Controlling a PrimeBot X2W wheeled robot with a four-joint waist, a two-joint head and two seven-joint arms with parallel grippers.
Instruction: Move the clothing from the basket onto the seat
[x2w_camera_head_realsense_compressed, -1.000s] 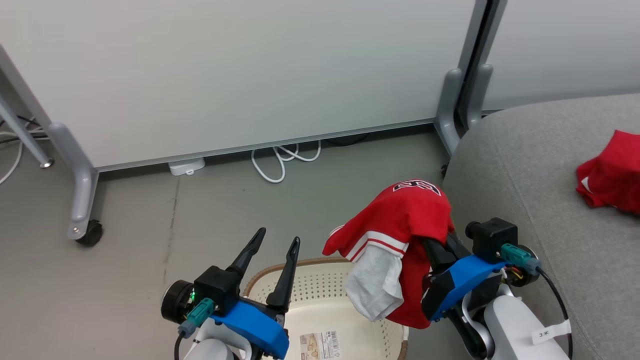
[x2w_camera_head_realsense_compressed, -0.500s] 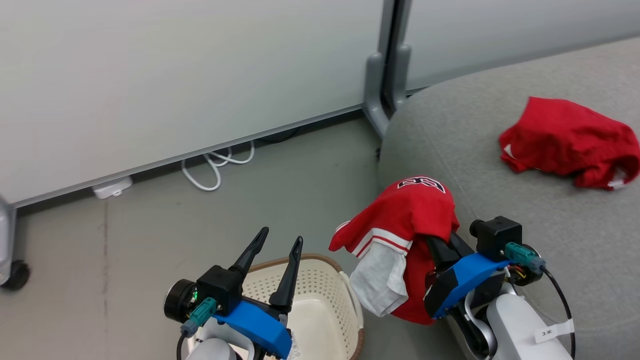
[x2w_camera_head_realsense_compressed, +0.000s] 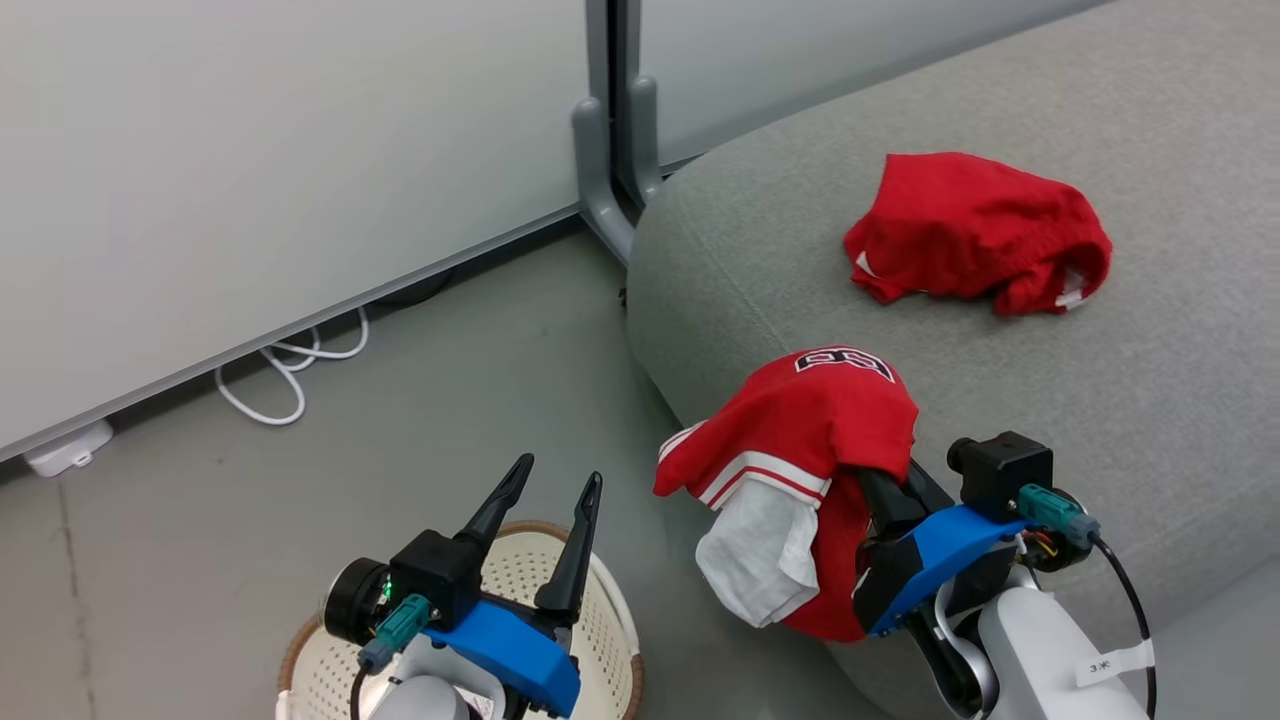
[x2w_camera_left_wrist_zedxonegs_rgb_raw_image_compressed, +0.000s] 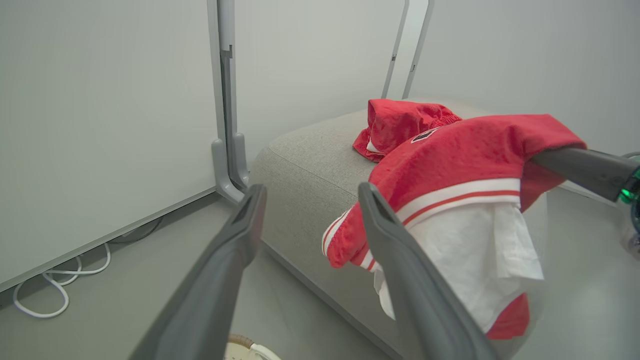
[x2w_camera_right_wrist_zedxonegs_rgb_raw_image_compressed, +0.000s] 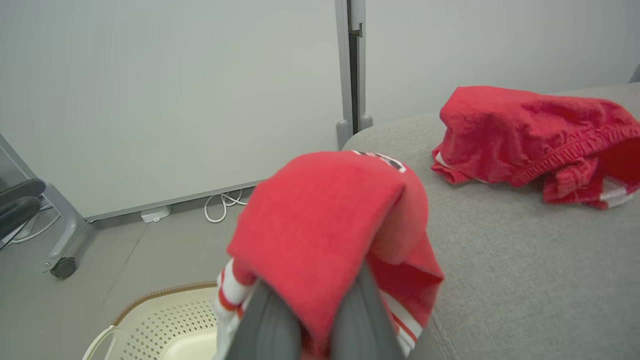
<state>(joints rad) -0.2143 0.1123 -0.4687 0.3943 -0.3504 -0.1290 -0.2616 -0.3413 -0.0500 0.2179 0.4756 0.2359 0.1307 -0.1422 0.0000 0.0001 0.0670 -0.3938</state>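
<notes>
One white cable (x2w_camera_head_realsense_compressed: 290, 372) lies looped on the floor (x2w_camera_head_realsense_compressed: 150, 560) at the far left, at the foot of the pale partition (x2w_camera_head_realsense_compressed: 250, 150). Next along, the cream basket (x2w_camera_head_realsense_compressed: 612, 640) sits on that floor, low in my head view, and my left gripper (x2w_camera_head_realsense_compressed: 559, 470) hangs just above it with its fingers spread wide and nothing between them. Right of that, my right gripper (x2w_camera_head_realsense_compressed: 893, 495) is closed tight on the jersey (x2w_camera_head_realsense_compressed: 825, 420). The red cloth is draped over both dark fingers and hides their tips. Its black-and-white number patch faces up, and a striped cuff and a white sleeve hang down on the left side. The jersey is held in the air over the near rounded corner of the grey seat (x2w_camera_head_realsense_compressed: 1100, 420). I cannot tell whether its lowest folds touch the cushion. Behind that corner a grey post (x2w_camera_head_realsense_compressed: 600, 170) joins the partition panels. Farthest right, the plain red garment (x2w_camera_head_realsense_compressed: 975, 235) lies crumpled on top of the seat, well apart from the jersey and from both of my grippers.
</notes>
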